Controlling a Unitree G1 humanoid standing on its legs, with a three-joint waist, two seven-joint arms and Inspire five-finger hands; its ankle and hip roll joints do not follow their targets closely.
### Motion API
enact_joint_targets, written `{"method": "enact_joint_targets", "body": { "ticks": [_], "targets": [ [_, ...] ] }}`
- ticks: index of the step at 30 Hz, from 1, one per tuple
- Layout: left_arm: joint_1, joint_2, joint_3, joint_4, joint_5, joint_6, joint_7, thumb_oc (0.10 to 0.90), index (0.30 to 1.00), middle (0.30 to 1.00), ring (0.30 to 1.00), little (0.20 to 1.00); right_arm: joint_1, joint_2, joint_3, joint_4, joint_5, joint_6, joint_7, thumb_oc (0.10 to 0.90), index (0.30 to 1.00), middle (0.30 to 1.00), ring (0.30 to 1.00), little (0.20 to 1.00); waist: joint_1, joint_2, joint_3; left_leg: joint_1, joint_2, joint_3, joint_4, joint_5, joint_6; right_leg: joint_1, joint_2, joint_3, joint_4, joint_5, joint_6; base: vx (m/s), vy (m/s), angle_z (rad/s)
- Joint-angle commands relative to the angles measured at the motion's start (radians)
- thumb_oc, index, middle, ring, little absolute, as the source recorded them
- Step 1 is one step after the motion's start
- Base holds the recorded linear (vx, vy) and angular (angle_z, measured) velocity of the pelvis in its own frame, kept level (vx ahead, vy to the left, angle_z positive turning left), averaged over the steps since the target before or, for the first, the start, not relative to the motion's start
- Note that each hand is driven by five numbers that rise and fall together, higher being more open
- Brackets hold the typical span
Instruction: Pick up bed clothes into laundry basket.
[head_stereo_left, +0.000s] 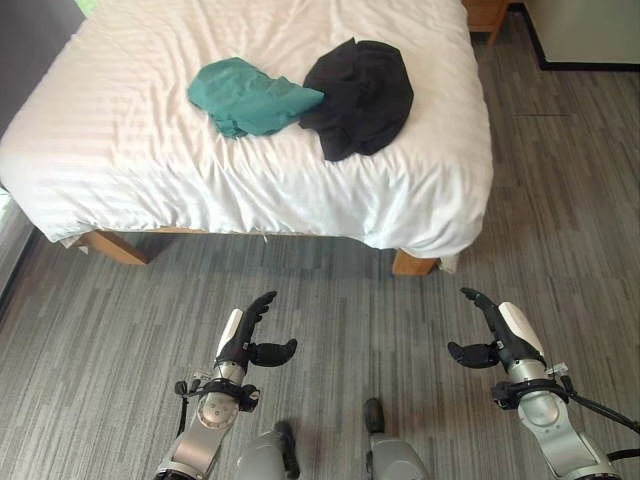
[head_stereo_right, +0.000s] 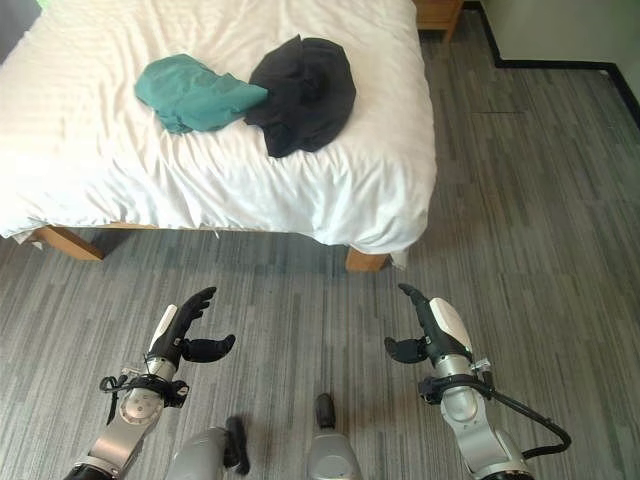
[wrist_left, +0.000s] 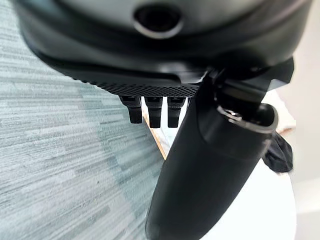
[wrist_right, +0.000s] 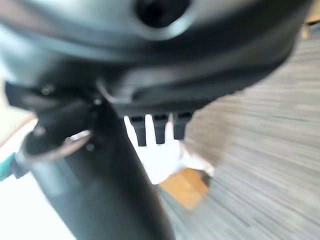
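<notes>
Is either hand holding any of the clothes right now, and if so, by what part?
Nothing is held. The left hand and right hand hover open over the floor; the green garment and black garment lie on the bed.

One bed (head_stereo_left: 150, 160), two garments on it: one teal (head_stereo_left: 250, 97), one black (head_stereo_left: 362, 95). Two wooden bed legs (head_stereo_left: 112, 246) visible. Two robot hands (head_stereo_left: 250, 340).

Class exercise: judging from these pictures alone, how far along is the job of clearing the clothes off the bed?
Nothing looks done yet. The green garment and the black garment lie touching on the white bed. Nothing is in hand: the left hand and right hand hang open over the floor, short of the bed. Both garments are left to pick up.
</notes>
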Motion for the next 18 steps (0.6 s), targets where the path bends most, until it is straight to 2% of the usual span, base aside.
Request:
{"method": "enact_joint_targets", "body": {
  "ticks": [1, 2, 3, 4, 5, 6, 7, 8, 9, 11, 12, 13, 14, 15, 16, 17, 18],
  "targets": [
    [0.021, 0.03, 0.038, -0.099, 0.003, -0.062, 0.022, 0.8, 0.9, 0.9, 0.9, 0.9, -0.015, -0.046, -0.033, -0.062, -0.015, -0.049, -0.062, 0.8, 0.9, 0.9, 0.9, 0.9, 0.031, -0.004, -0.08, -0.084, 0.021, 0.036, -0.074, 0.056, 0.009, 0.136, -0.024, 0.046, 0.011, -0.181, 0.122, 0.53, 0.054, -0.04],
    [0.022, 0.027, 0.035, -0.1, 0.001, -0.06, 0.021, 0.8, 0.9, 0.9, 0.9, 0.9, -0.012, -0.043, -0.039, -0.065, -0.019, -0.046, -0.072, 0.8, 0.9, 0.9, 0.9, 0.9, 0.035, -0.008, -0.087, -0.114, 0.031, 0.041, -0.089, 0.057, 0.002, 0.169, -0.033, 0.048, 0.011, -0.201, 0.127, 0.77, 0.123, -0.03],
    [0.03, 0.021, 0.036, -0.101, -0.003, -0.057, 0.026, 0.8, 0.9, 0.9, 0.9, 0.9, -0.008, -0.038, -0.053, -0.08, -0.031, -0.037, -0.09, 0.8, 0.9, 0.9, 0.9, 0.9, 0.04, -0.006, -0.102, -0.146, 0.058, 0.051, -0.096, 0.082, -0.01, 0.223, -0.043, 0.067, 0.014, -0.23, 0.139, 0.77, 0.161, -0.11],
    [0.04, 0.019, 0.04, -0.104, -0.002, -0.057, 0.027, 0.8, 0.9, 0.9, 0.9, 0.9, -0.005, -0.035, -0.059, -0.092, -0.045, -0.033, -0.095, 0.8, 0.9, 0.9, 0.9, 0.9, 0.042, -0.001, -0.111, -0.141, 0.063, 0.048, -0.098, 0.086, -0.008, 0.233, -0.047, 0.082, 0.021, -0.239, 0.144, 0.84, 0.244, -0.38],
    [0.055, 0.015, 0.045, -0.106, -0.001, -0.057, 0.032, 0.8, 0.9, 0.9, 0.9, 0.9, -0.002, -0.037, -0.081, -0.105, -0.078, -0.025, -0.126, 0.8, 0.9, 0.9, 0.9, 0.9, 0.045, 0.004, -0.128, -0.134, 0.072, 0.039, -0.098, 0.116, -0.007, 0.256, -0.057, 0.098, 0.031, -0.261, 0.155, 0.64, 0.225, -0.72],
    [0.067, 0.011, 0.048, -0.111, -0.001, -0.057, 0.036, 0.8, 0.9, 0.9, 0.9, 0.9, 0.011, -0.038, -0.1, -0.12, -0.121, -0.01, -0.143, 0.8, 0.9, 0.9, 0.9, 0.9, 0.052, 0.003, -0.139, -0.12, 0.073, 0.037, -0.098, 0.139, -0.005, 0.263, -0.071, 0.108, 0.064, -0.266, 0.164, 0.65, 0.227, -0.89],
    [0.072, 0.014, 0.048, -0.117, -0.008, -0.053, 0.04, 0.8, 0.9, 0.9, 0.9, 0.9, 0.016, -0.044, -0.127, -0.129, -0.15, 0.009, -0.172, 0.8, 0.9, 0.9, 0.9, 0.9, 0.052, -0.007, -0.145, -0.104, 0.077, 0.047, -0.098, 0.153, 0.0, 0.257, -0.086, 0.114, 0.129, -0.239, 0.178, 0.39, 0.13, -0.83],
    [0.073, 0.014, 0.047, -0.118, -0.009, -0.053, 0.04, 0.8, 0.9, 0.9, 0.9, 0.9, 0.018, -0.042, -0.129, -0.132, -0.152, 0.011, -0.173, 0.8, 0.9, 0.9, 0.9, 0.9, 0.056, -0.008, -0.146, -0.103, 0.077, 0.049, -0.098, 0.153, 0.0, 0.252, -0.087, 0.118, 0.137, -0.243, 0.179, 0.34, 0.096, -0.86],
    [0.073, 0.02, 0.039, -0.114, -0.01, -0.049, 0.046, 0.8, 0.9, 0.9, 0.9, 0.9, 0.026, -0.034, -0.158, -0.14, -0.164, 0.04, -0.195, 0.8, 0.9, 0.9, 0.9, 0.9, 0.055, -0.022, -0.154, -0.07, 0.062, 0.051, -0.094, 0.14, 0.022, 0.223, -0.099, 0.12, 0.219, -0.215, 0.198, 0.27, 0.086, -0.72],
    [0.042, 0.034, 0.015, -0.104, 0.014, -0.039, 0.064, 0.8, 0.9, 0.9, 0.9, 0.9, 0.014, -0.035, -0.212, -0.164, -0.192, 0.073, -0.247, 0.8, 0.9, 0.9, 0.9, 0.9, 0.031, -0.032, -0.14, -0.001, 0.043, 0.055, -0.098, 0.099, 0.045, 0.124, -0.093, 0.139, 0.411, -0.093, 0.234, 0.34, 0.138, -0.18],
    [0.021, 0.044, 0.003, -0.098, 0.017, -0.039, 0.07, 0.8, 0.9, 0.9, 0.9, 0.9, -0.012, -0.042, -0.236, -0.164, -0.197, 0.088, -0.292, 0.8, 0.9, 0.9, 0.9, 0.9, 0.019, -0.023, -0.128, 0.025, 0.047, 0.051, -0.098, 0.084, 0.053, 0.061, -0.073, 0.155, 0.519, -0.032, 0.239, 0.41, 0.196, 0.22],
    [-0.003, 0.063, -0.008, -0.088, 0.018, -0.042, 0.087, 0.8, 0.9, 0.9, 0.9, 0.9, -0.089, -0.058, -0.266, -0.191, -0.219, 0.099, -0.364, 0.8, 0.9, 0.9, 0.9, 0.9, 0.002, -0.006, -0.112, 0.085, 0.06, 0.053, -0.098, 0.042, 0.062, -0.043, -0.09, 0.109, 0.61, 0.008, 0.237, 0.31, 0.15, 0.21],
    [-0.008, 0.062, -0.007, -0.086, 0.018, -0.043, 0.087, 0.8, 0.9, 0.9, 0.9, 0.9, -0.093, -0.058, -0.266, -0.191, -0.22, 0.101, -0.365, 0.8, 0.9, 0.9, 0.9, 0.9, 0.001, -0.005, -0.109, 0.083, 0.061, 0.051, -0.098, 0.041, 0.061, -0.048, -0.089, 0.107, 0.619, 0.004, 0.235, 0.33, 0.089, 0.12],
    [-0.023, 0.069, -0.008, -0.084, 0.014, -0.047, 0.089, 0.8, 0.9, 0.9, 0.9, 0.9, -0.123, -0.075, -0.28, -0.208, -0.238, 0.107, -0.386, 0.8, 0.9, 0.9, 0.9, 0.9, -0.006, -0.011, -0.106, 0.099, 0.055, 0.049, -0.098, 0.025, 0.058, -0.075, -0.115, 0.064, 0.588, -0.01, 0.231, 0.23, -0.006, 0.19],
    [-0.035, 0.074, -0.009, -0.078, 0.006, -0.048, 0.092, 0.8, 0.9, 0.9, 0.9, 0.9, -0.156, -0.092, -0.288, -0.221, -0.248, 0.114, -0.4, 0.8, 0.9, 0.9, 0.9, 0.9, -0.011, -0.015, -0.102, 0.116, 0.052, 0.046, -0.098, 0.006, 0.055, -0.098, -0.131, 0.016, 0.541, -0.037, 0.226, 0.39, 0.003, 0.21],
    [-0.038, 0.072, -0.01, -0.069, -0.002, -0.05, 0.088, 0.8, 0.9, 0.9, 0.9, 0.9, -0.172, -0.112, -0.3, -0.233, -0.252, 0.114, -0.402, 0.8, 0.9, 0.9, 0.9, 0.9, -0.014, -0.021, -0.102, 0.137, 0.045, 0.041, -0.098, -0.014, 0.05, -0.117, -0.13, -0.022, 0.474, -0.095, 0.214, 0.41, -0.032, 0.25],
    [-0.038, 0.072, -0.009, -0.063, -0.013, -0.054, 0.08, 0.8, 0.9, 0.9, 0.9, 0.9, -0.19, -0.142, -0.31, -0.234, -0.246, 0.118, -0.406, 0.8, 0.9, 0.9, 0.9, 0.9, -0.02, -0.027, -0.104, 0.153, 0.039, 0.029, -0.098, -0.028, 0.043, -0.121, -0.122, -0.048, 0.394, -0.122, 0.21, 0.35, -0.064, 0.32]
  ]
}}
